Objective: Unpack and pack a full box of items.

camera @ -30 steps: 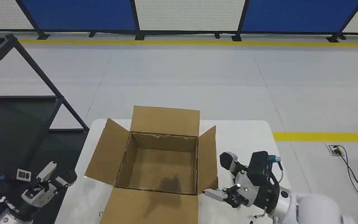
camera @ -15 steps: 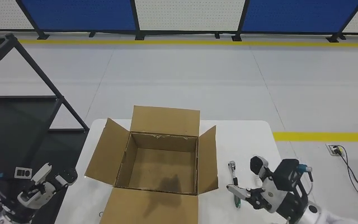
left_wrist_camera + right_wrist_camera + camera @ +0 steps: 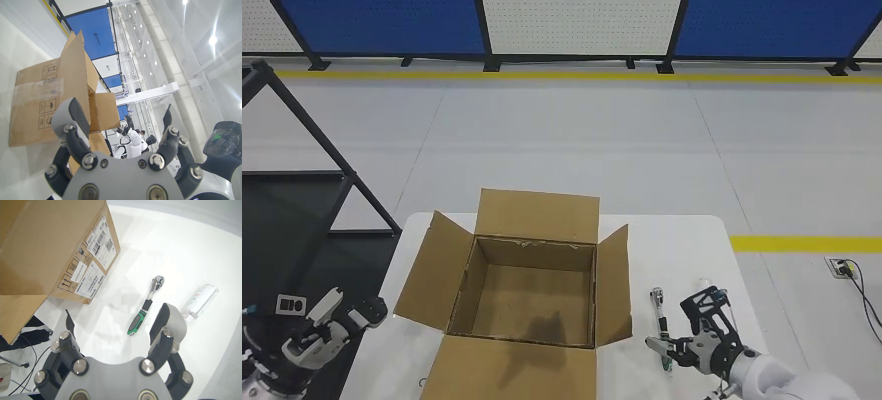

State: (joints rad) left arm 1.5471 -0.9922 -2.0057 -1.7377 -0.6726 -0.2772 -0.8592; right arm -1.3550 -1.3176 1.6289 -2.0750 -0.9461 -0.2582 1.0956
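Observation:
An open cardboard box (image 3: 532, 290) stands mid-table with its flaps spread and nothing inside. To its right a ratchet wrench (image 3: 658, 318) with a green and black handle lies on the white table (image 3: 682, 240). In the right wrist view the ratchet (image 3: 146, 306) lies beside a small clear bottle (image 3: 200, 301). My right gripper (image 3: 682, 325) hovers open just right of the ratchet, and its fingers (image 3: 116, 317) hold nothing. My left gripper (image 3: 352, 305) is off the table's left edge, open and empty (image 3: 122, 111), facing the box's side (image 3: 37, 106).
A black metal rack (image 3: 302, 170) stands at the far left, off the table. Cables and a dark object (image 3: 28, 336) lie on the floor below the table's near edge. Bare table surface lies behind the ratchet and bottle.
My right gripper has drawn back from the box's right flap toward the table's near right corner, leaving the ratchet uncovered on the table. The left gripper has barely shifted.

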